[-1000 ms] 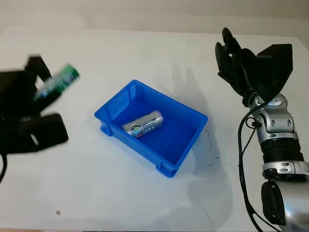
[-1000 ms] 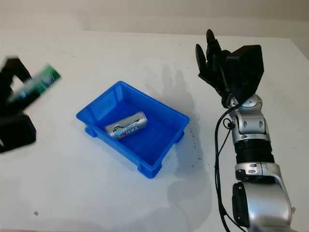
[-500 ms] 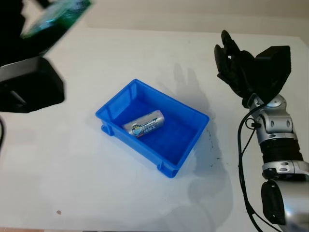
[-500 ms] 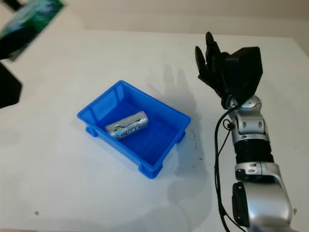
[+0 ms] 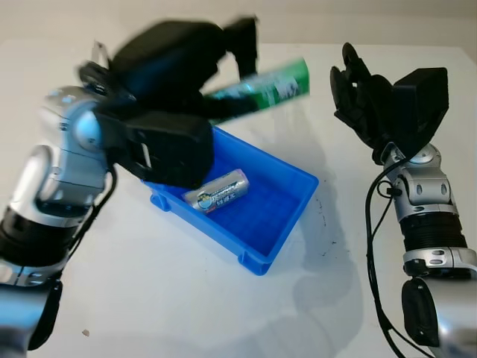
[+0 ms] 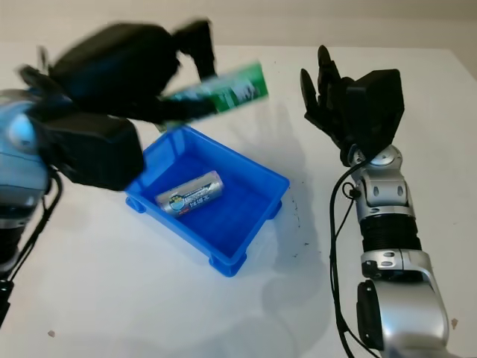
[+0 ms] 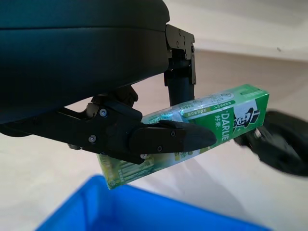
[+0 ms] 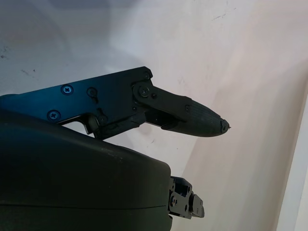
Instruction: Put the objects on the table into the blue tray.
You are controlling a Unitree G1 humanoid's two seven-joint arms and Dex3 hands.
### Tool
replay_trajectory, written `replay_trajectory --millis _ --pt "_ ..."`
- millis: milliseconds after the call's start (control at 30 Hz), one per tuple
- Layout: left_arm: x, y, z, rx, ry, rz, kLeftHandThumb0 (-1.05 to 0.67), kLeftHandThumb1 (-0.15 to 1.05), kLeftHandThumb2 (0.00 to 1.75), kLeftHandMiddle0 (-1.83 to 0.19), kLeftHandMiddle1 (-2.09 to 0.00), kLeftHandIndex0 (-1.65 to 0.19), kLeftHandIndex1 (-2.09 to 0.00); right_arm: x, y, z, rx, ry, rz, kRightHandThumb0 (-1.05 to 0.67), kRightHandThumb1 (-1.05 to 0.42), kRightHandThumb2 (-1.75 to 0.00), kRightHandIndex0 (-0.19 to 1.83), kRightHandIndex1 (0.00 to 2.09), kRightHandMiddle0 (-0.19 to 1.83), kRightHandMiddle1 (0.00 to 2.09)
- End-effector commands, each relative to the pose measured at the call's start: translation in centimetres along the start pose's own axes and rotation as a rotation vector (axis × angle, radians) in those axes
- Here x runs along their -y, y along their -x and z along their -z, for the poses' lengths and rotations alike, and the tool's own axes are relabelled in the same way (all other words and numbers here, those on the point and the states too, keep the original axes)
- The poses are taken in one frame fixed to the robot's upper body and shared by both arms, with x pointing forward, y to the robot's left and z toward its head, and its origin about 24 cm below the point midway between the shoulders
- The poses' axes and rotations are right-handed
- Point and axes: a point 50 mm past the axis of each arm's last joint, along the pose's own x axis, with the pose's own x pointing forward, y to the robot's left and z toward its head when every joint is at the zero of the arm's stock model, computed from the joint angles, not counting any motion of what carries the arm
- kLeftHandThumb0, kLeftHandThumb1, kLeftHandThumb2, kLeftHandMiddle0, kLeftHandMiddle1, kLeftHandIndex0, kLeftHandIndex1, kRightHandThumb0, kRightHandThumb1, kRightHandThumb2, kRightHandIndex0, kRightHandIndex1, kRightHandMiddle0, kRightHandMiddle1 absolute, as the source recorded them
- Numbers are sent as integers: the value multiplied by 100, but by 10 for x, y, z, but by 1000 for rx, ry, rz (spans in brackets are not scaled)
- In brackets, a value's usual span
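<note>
One item is already in: a silver cylinder with a printed label (image 5: 218, 192) lies on its side on the floor of the blue tray (image 5: 287, 224), near the wall closest to the tabletop's left edge. The second item, a green toothpaste box (image 7: 192, 125), is not in yet. My left robot hand (image 5: 175, 82) pinches it above the tray's far-left rim, one finger (image 7: 163, 137) pressed across the box's front face and another finger (image 7: 180, 72) behind it. I judge the task to be about half done, with the box yet to be lowered into the tray and let go. I see no other loose object on the white tabletop (image 5: 149, 298), so this looks like the last piece.

The box is long and narrow, green with a pale band along it and "DARLIE" printed near its free end beside a small figure. It is held roughly level, its free end pointing toward the tabletop's right edge and jutting well past my fingers. Its corners look crisp and undented.

My right robot hand (image 5: 365, 97) is open, raised above the tabletop near the far right corner, well apart from the tray
</note>
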Motion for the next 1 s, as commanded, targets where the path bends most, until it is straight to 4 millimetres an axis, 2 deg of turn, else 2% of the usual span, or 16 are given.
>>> replay_trajectory --millis 0,100,200,300,367,400,433,467,500,533,567,633,733,867,933,967 --pt "1 -6 -2 20 -22 14 -42 105 45 -128 -209 -69 -209 2 3 0 6 3 9 -58 -105 -71 -19 0 -19 0" --pt "8 -9 2 18 -45 38 -43 105 41 -131 -209 -66 -209 2 4 0 8 0 13 -57 -105 -71 -19 0 -19 0" --pt "14 -11 9 -12 -45 93 -43 105 43 -130 -209 -85 -209 2 5 1 8 6 14 -57 -105 -72 -19 0 -19 0" --pt "15 -11 13 -55 -76 169 -43 105 44 -121 -209 -84 -209 3 4 2 2 6 16 -57 -105 -72 -19 0 -19 0" --pt "14 -11 14 -81 -113 216 -44 105 37 -89 -209 -43 -209 2 4 2 -4 5 19 -58 -105 -72 -19 0 -19 0" --pt "13 -10 15 -101 -105 252 -47 105 33 -65 -209 -17 -199 2 3 2 -4 4 19 -57 -105 -72 -19 0 -19 0" --pt "12 -10 15 -119 -85 299 -47 105 29 -41 -197 0 -177 1 3 2 -2 0 17 -57 -105 -72 -19 0 -19 0" --pt "11 -10 15 -128 -57 348 -46 105 25 -17 -169 12 -132 1 2 2 1 -2 16 -57 -105 -72 -19 0 -19 0" --pt "10 -9 15 -129 -25 385 -42 105 23 -2 -135 15 -102 0 2 2 0 -6 16 -58 -105 -71 -19 0 -19 0" --pt "9 -8 15 -123 9 412 -33 105 19 6 -88 15 -61 0 1 2 -2 -6 16 -58 -105 -71 -19 0 -19 0" --pt "8 -7 16 -118 32 426 -27 105 18 7 -52 16 -37 0 1 2 -4 -6 16 -58 -105 -71 -19 0 -19 0" --pt "6 -6 15 -109 57 438 -22 105 16 12 -15 16 -15 -1 1 2 -7 -7 17 -58 -105 -71 -19 0 -19 0" --pt "0 -5 14 -107 85 445 -27 105 21 18 -2 18 -8 0 1 2 -1 -6 17 -58 -105 -70 -19 0 -19 0" --pt "-9 -4 17 -94 160 399 -35 104 26 19 -1 15 -8 1 2 1 2 -3 18 -58 -105 -70 -19 0 -19 0" --pt "-16 -3 19 -73 209 341 -39 93 51 18 -4 10 -7 1 1 0 0 -5 19 -58 -105 -70 -19 0 -19 0" --pt "-19 -1 20 -54 241 295 -41 83 71 11 -6 6 -7 1 1 0 0 -6 17 -57 -105 -70 -19 0 -19 0"
